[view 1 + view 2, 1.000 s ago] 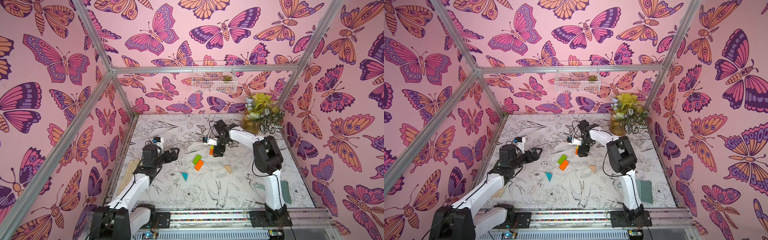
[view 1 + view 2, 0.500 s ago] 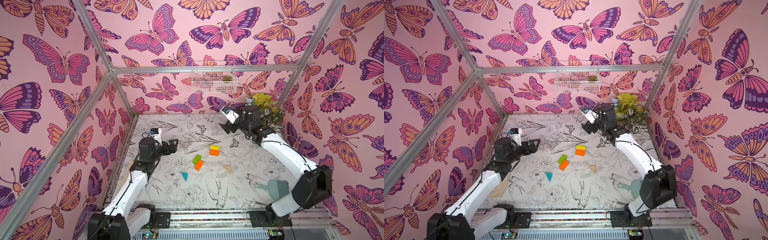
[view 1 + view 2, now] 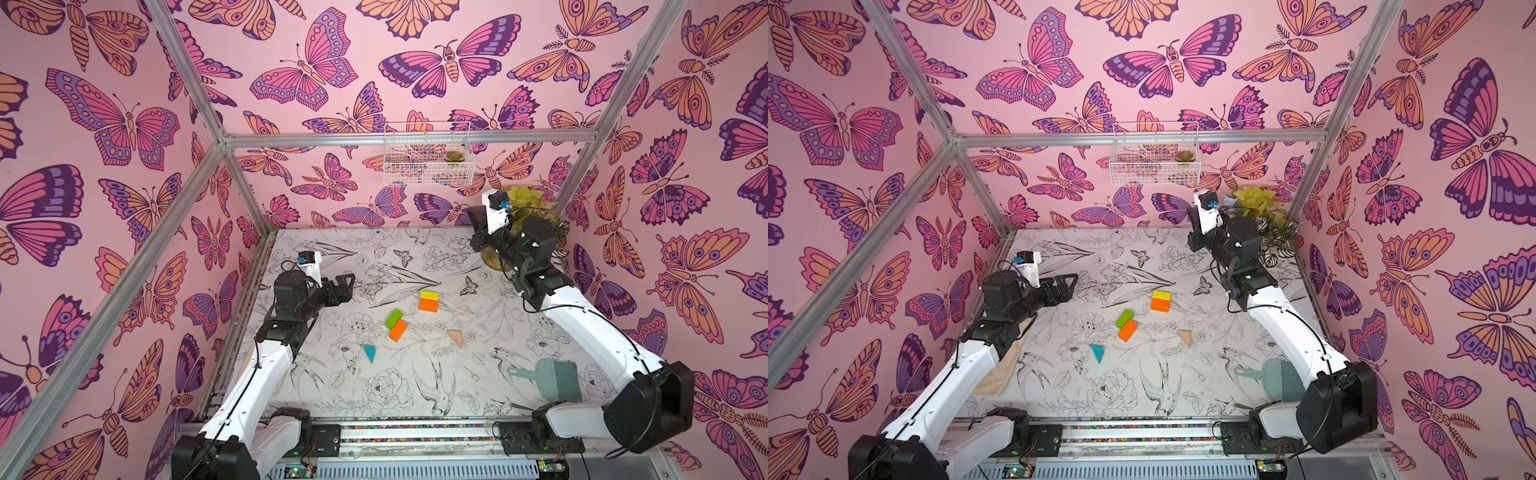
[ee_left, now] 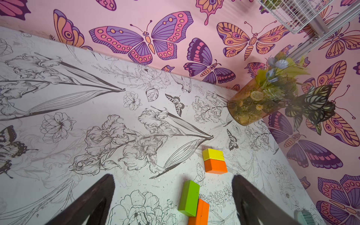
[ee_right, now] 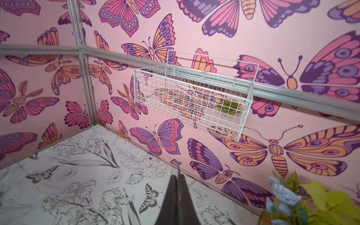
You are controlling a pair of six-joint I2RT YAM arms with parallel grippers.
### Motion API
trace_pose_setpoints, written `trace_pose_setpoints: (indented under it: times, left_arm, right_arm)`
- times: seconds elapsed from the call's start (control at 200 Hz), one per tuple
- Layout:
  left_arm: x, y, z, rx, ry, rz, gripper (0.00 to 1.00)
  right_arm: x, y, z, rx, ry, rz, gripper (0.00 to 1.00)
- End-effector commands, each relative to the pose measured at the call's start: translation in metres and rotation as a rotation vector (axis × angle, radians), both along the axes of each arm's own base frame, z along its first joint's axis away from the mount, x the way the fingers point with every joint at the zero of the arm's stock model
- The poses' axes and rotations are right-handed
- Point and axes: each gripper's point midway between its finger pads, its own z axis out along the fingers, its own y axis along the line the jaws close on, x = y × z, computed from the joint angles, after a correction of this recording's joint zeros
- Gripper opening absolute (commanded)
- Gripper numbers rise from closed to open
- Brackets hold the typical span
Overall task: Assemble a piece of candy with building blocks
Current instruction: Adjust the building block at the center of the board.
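Note:
Several building blocks lie mid-table. A yellow brick (image 3: 429, 295) (image 3: 1161, 296) (image 4: 213, 154) touches an orange brick (image 3: 428, 305) (image 4: 215, 166) along one long side. Nearer the front, a green brick (image 3: 393, 318) (image 4: 189, 197) lies slanted against a second orange brick (image 3: 398, 330) (image 4: 199, 213). A teal triangle (image 3: 369, 353) and a tan triangle (image 3: 455, 337) lie apart, nearer the front. My left gripper (image 3: 347, 286) (image 4: 173, 176) hovers open and empty, left of the bricks. My right gripper (image 3: 475, 224) (image 5: 178, 175) is raised at the back right, shut on nothing. No assembled piece of candy shows.
A glass vase of flowers (image 3: 523, 232) stands in the back right corner, close to my right wrist. A white wire basket (image 3: 428, 160) hangs on the back wall. A teal dustpan with brush (image 3: 552, 378) lies front right. A tan glove (image 3: 994, 374) lies under my left arm.
My right arm has pulled away from the yellow and orange pair to the back right corner, and its jaws have shut. My left gripper has risen a little.

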Motion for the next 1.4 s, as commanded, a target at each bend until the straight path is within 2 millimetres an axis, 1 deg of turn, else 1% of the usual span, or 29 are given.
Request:
trace_pose_setpoints:
  times: [0.0, 0.03, 0.08, 0.11, 0.13, 0.155, 0.205, 0.25, 0.28, 0.33, 0.391, 0.426, 0.471, 0.541, 0.566, 0.616, 0.656, 0.696, 0.761, 0.776, 0.821, 0.941, 0.981, 1.031, 1.081, 1.152, 1.302, 1.392]
  left_arm:
    - [-0.007, -0.014, -0.005, 0.093, 0.038, -0.066, 0.96]
    - [-0.008, -0.016, -0.008, 0.115, 0.051, -0.074, 0.96]
    - [-0.012, -0.023, -0.014, 0.133, 0.075, -0.091, 0.96]
    - [-0.014, -0.027, -0.018, 0.130, 0.091, -0.099, 0.95]
    - [-0.016, -0.029, -0.021, 0.122, 0.100, -0.102, 0.95]
    - [-0.018, -0.033, -0.024, 0.110, 0.114, -0.108, 0.95]
    - [-0.022, -0.039, -0.033, 0.085, 0.148, -0.115, 0.94]
    - [-0.027, -0.045, -0.041, 0.065, 0.180, -0.120, 0.93]
    - [-0.031, -0.050, -0.046, 0.054, 0.201, -0.130, 0.92]
    - [-0.037, -0.057, -0.053, 0.042, 0.230, -0.134, 0.90]
    - [-0.042, -0.060, -0.064, 0.035, 0.267, -0.108, 0.89]
    - [-0.043, -0.061, -0.070, 0.029, 0.286, -0.087, 0.88]
    - [-0.045, -0.060, -0.076, 0.019, 0.313, -0.062, 0.85]
    - [-0.046, -0.054, -0.085, -0.008, 0.351, 0.002, 0.82]
    - [-0.046, -0.050, -0.089, -0.014, 0.361, 0.032, 0.79]
    - [-0.046, -0.043, -0.096, -0.020, 0.378, 0.087, 0.74]
    - [-0.046, -0.036, -0.099, -0.022, 0.385, 0.128, 0.67]
    - [-0.046, -0.031, -0.103, -0.027, 0.391, 0.164, 0.58]
    - [-0.046, -0.022, -0.108, -0.040, 0.403, 0.219, 0.43]
    - [-0.046, -0.020, -0.109, -0.047, 0.407, 0.230, 0.41]
    - [-0.046, -0.017, -0.112, -0.066, 0.417, 0.253, 0.36]
    - [-0.048, -0.014, -0.123, -0.117, 0.444, 0.269, 0.28]
    - [-0.049, -0.012, -0.126, -0.127, 0.453, 0.275, 0.21]
    - [-0.050, -0.011, -0.130, -0.138, 0.461, 0.280, 0.08]
    - [-0.051, -0.009, -0.133, -0.146, 0.467, 0.283, 0.00]
    - [-0.052, -0.005, -0.136, -0.157, 0.469, 0.293, 0.00]
    - [-0.051, 0.001, -0.135, -0.179, 0.462, 0.298, 0.00]
    - [-0.052, 0.004, -0.136, -0.186, 0.464, 0.308, 0.00]
  right_arm:
    - [-0.013, 0.002, 0.020, 0.098, 0.038, 0.045, 0.00]
    - [-0.015, 0.005, 0.020, 0.109, 0.052, 0.069, 0.00]
    - [-0.019, 0.013, 0.012, 0.092, 0.103, 0.114, 0.00]
    - [-0.020, 0.016, 0.003, 0.073, 0.142, 0.122, 0.00]
    - [-0.020, 0.017, -0.002, 0.059, 0.166, 0.122, 0.04]
    - [-0.020, 0.019, -0.012, 0.040, 0.199, 0.119, 0.05]
    - [-0.021, 0.021, -0.027, 0.006, 0.255, 0.098, 0.01]
    - [-0.027, 0.027, -0.044, -0.013, 0.332, 0.126, 0.00]
    - [-0.034, 0.033, -0.055, -0.023, 0.384, 0.167, 0.01]
    - [-0.048, 0.045, -0.076, -0.046, 0.470, 0.236, 0.05]
    - [-0.069, 0.061, -0.103, -0.102, 0.567, 0.310, 0.07]
    - [-0.083, 0.072, -0.120, -0.154, 0.614, 0.348, 0.05]
    - [-0.099, 0.084, -0.145, -0.226, 0.670, 0.373, 0.02]
    - [-0.115, 0.101, -0.182, -0.316, 0.737, 0.368, 0.01]
    - [-0.124, 0.108, -0.197, -0.336, 0.774, 0.390, 0.00]
    - [-0.145, 0.122, -0.220, -0.370, 0.843, 0.446, 0.00]
    - [-0.160, 0.132, -0.235, -0.388, 0.900, 0.483, 0.00]
    - [-0.175, 0.141, -0.247, -0.403, 0.949, 0.522, 0.00]
    - [-0.192, 0.149, -0.260, -0.415, 0.989, 0.554, 0.00]
    - [-0.195, 0.151, -0.273, -0.430, 1.017, 0.553, 0.00]
    - [-0.203, 0.154, -0.285, -0.448, 1.039, 0.559, 0.00]
    - [-0.214, 0.155, -0.309, -0.490, 1.101, 0.555, 0.00]
    - [-0.217, 0.157, -0.315, -0.495, 1.116, 0.557, 0.00]
    - [-0.219, 0.158, -0.324, -0.508, 1.128, 0.550, 0.00]
    - [-0.213, 0.158, -0.335, -0.523, 1.118, 0.506, 0.00]
    - [-0.203, 0.159, -0.347, -0.524, 1.092, 0.456, 0.00]
    - [-0.183, 0.171, -0.350, -0.493, 1.032, 0.408, 0.00]
    - [-0.174, 0.175, -0.357, -0.510, 1.021, 0.390, 0.00]
